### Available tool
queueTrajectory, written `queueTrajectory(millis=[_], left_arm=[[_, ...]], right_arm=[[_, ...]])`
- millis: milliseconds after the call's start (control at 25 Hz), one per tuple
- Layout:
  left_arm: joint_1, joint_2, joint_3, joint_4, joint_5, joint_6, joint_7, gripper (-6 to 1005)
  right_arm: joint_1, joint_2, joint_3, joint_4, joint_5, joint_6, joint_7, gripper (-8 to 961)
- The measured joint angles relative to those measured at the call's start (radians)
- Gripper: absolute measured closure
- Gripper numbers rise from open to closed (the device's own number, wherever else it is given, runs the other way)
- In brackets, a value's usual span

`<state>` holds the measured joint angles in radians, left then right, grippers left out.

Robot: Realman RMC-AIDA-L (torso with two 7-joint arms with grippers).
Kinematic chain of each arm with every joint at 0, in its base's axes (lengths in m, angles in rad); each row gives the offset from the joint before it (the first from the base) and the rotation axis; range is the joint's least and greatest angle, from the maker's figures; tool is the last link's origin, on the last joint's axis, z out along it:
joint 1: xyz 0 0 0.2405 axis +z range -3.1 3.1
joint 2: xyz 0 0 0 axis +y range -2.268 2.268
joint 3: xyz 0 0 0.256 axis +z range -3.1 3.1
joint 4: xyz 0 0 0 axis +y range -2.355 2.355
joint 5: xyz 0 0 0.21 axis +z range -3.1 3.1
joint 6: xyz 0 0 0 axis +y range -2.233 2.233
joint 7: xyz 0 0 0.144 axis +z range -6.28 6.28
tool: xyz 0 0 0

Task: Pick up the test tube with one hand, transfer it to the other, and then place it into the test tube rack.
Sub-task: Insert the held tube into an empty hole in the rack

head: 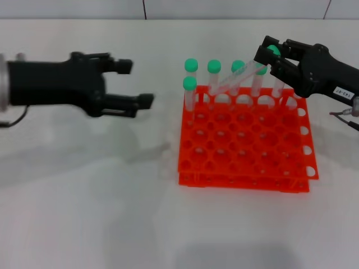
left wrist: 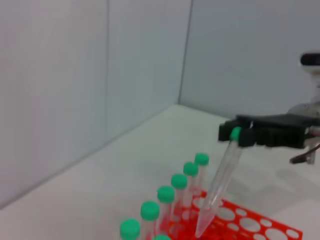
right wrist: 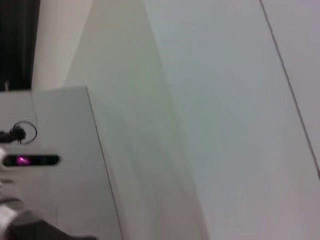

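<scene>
The orange-red test tube rack (head: 243, 180) stands right of centre in the head view. My right gripper (head: 270, 56), the one with a white label on its wrist, is shut on the green cap end of a clear test tube (head: 238, 77). The tube hangs tilted over the rack's back row, with its tip low and pointing left. The left wrist view shows the same gripper (left wrist: 239, 134) holding the tube (left wrist: 220, 182) with its tip just above the rack (left wrist: 265, 231). My left gripper (head: 136, 84) is open and empty, left of the rack and apart from it.
Several green-capped tubes (head: 213, 68) stand upright in the rack's back row and left corner, and they also show in the left wrist view (left wrist: 179, 181). The white table (head: 112, 213) ends at a grey wall behind. The right wrist view shows mostly wall panels.
</scene>
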<state>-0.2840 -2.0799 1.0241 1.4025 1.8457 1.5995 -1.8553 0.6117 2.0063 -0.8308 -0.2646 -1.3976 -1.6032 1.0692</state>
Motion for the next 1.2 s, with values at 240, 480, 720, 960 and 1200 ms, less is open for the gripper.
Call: queueTrajectory(millis=[240, 480, 720, 960, 1200], left_arm=[[0.143, -0.005, -0.006, -0.015, -0.083, -0.007, 0.130, 114], [0.222, -0.007, -0.010, -0.160, -0.143, -0.007, 0.313, 114], [0.260, -0.006, -0.038, -0.267, -0.190, -0.004, 0.441, 115], [0.267, -0.003, -0.052, -0.325, -0.195, -0.004, 0.478, 115], [0.260, -0.003, -0.053, -0.361, -0.199, -0.008, 0.514, 115]], right_arm=[[0.009, 0.000, -0.026, -0.105, -0.058, 0.058, 0.063, 695], [0.011, -0.004, -0.116, -0.217, -0.062, 0.114, 0.140, 694], [0.019, -0.025, -0.201, -0.335, -0.103, 0.151, 0.265, 693], [0.041, -0.023, -0.206, -0.433, -0.201, 0.166, 0.376, 692], [0.091, -0.018, -0.211, -0.450, -0.265, 0.194, 0.448, 692]])
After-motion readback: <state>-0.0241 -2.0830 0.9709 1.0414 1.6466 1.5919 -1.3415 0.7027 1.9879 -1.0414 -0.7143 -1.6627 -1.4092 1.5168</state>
